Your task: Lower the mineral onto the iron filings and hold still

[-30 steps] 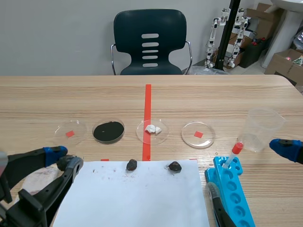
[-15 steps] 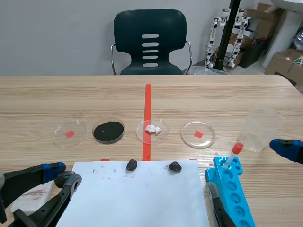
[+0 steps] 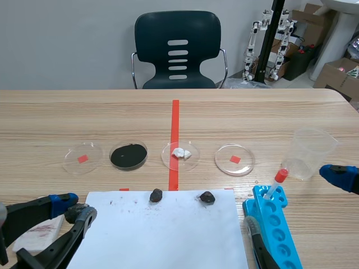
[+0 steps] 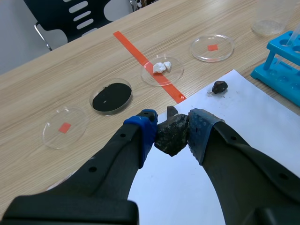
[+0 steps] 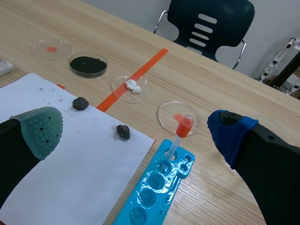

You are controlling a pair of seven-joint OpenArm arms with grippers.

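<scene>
In the left wrist view my left gripper [image 4: 172, 133] is shut on a dark rough mineral [image 4: 172, 136], held by the far left corner of the white paper [image 4: 243, 126]. The black iron filings fill a round dish [image 4: 111, 97] ahead and slightly left of it; in the scene view this dish [image 3: 128, 155] lies well beyond the left gripper [image 3: 72, 206]. Two more dark minerals [image 3: 156, 195] [image 3: 207, 196] rest on the paper's far edge. My right gripper [image 5: 136, 133] stands open to the right of the blue rack, holding nothing.
A dish with white lumps [image 3: 180, 154] sits on the red tape. Clear dishes [image 3: 83, 158] [image 3: 234, 159] flank the row. A plastic cup [image 3: 310, 152] and a blue tube rack [image 3: 275, 224] with a red-capped tube [image 3: 276, 182] stand at the right. A chair [image 3: 178, 50] stands behind the table.
The left gripper with the mineral dropped lower and back toward the table's near edge, then stayed still. The right arm has not moved.
</scene>
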